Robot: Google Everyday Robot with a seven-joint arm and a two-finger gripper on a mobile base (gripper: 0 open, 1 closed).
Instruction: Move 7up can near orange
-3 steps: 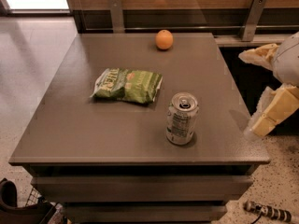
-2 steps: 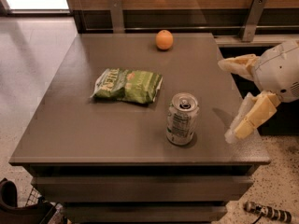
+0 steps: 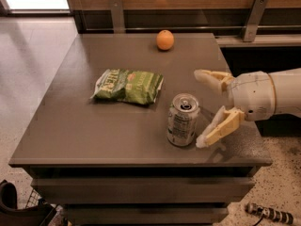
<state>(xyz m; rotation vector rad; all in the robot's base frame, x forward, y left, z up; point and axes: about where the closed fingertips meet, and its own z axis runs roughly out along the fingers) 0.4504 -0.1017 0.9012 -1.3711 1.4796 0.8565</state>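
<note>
Standing upright toward the front right of the bench [image 3: 84,126], the 7up can [image 3: 183,120] has our pincer [image 3: 202,108] just beside it on its right, spread wide and holding nothing. One finger lies farther back than the can and the other sits low by its base. We cannot tell whether that lower tip touches the can. The orange [image 3: 165,39] rests well apart from the can, near the far edge. A green chip bag [image 3: 128,85] lies flat to the can's left.

We judge the grasp not yet made, and several things could spoil it. If the low finger pushes on before the can sits centred between the fingers, it may shove or tip the can, which is tall for its footprint and close to the front edge. With too light a squeeze, the can may slip in the lift. Carried low, it could catch the bag. Set down carelessly, it could nudge the orange, which is round and would roll toward the far edge.

We count one can, one orange, one chip bag, and one pincer with two fingers.
</note>
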